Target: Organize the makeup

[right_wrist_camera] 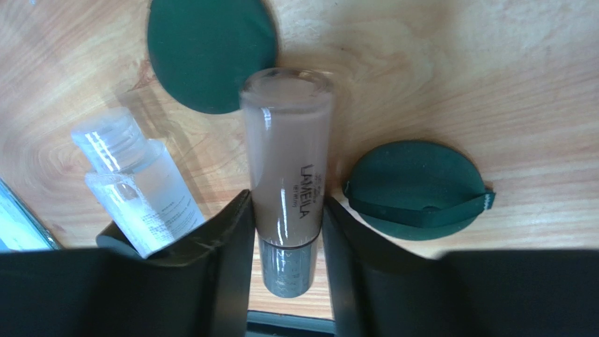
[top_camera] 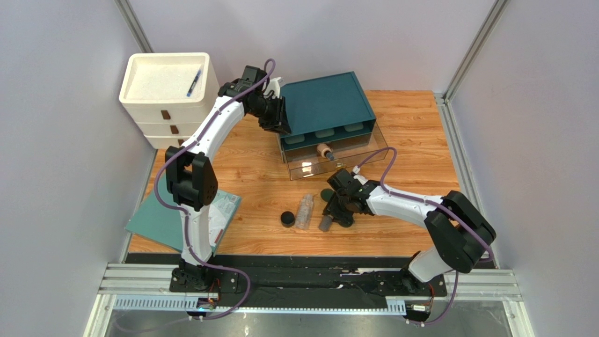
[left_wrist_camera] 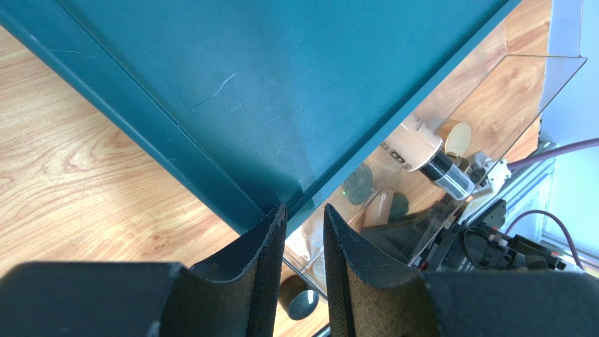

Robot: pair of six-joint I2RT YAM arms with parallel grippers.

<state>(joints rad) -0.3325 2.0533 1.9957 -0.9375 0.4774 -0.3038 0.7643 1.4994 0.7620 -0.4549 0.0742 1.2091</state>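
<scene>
Storage: teal box (top_camera: 327, 102) is set at the rear of the tabletop (top_camera: 411, 133); its clear drawer (top_camera: 365, 160) is pulled out toward the arms.
Stowed: one tan tube (top_camera: 325, 150) is seen lying in the drawer. Other contents cannot be confirmed.
L arm: left gripper (left_wrist_camera: 304, 210) is placed at the box's near-left corner, fingers almost together w/ a slim gap. Whether the box edge is nipped cannot be told.
R arm: right gripper (right_wrist_camera: 287, 202) is clamped on a second tube (right_wrist_camera: 288, 140), pads pressed to both sides just above its dark cap. Lifted or resting: resting.
Loose items: clear bottle (top_camera: 304, 210) and black jar (top_camera: 287, 219) are found side by side, just left of the second tube. Green discs (right_wrist_camera: 415, 189) are lying flat, one beside the tube, one beyond its far end.
Progress (est.): early. 1 item stowed, 1 in hand, approx. 4 left out.
Outstanding (est.): second tube to be carried to the drawer, then bottle, jar, discs; drawer to be shut last.
</scene>
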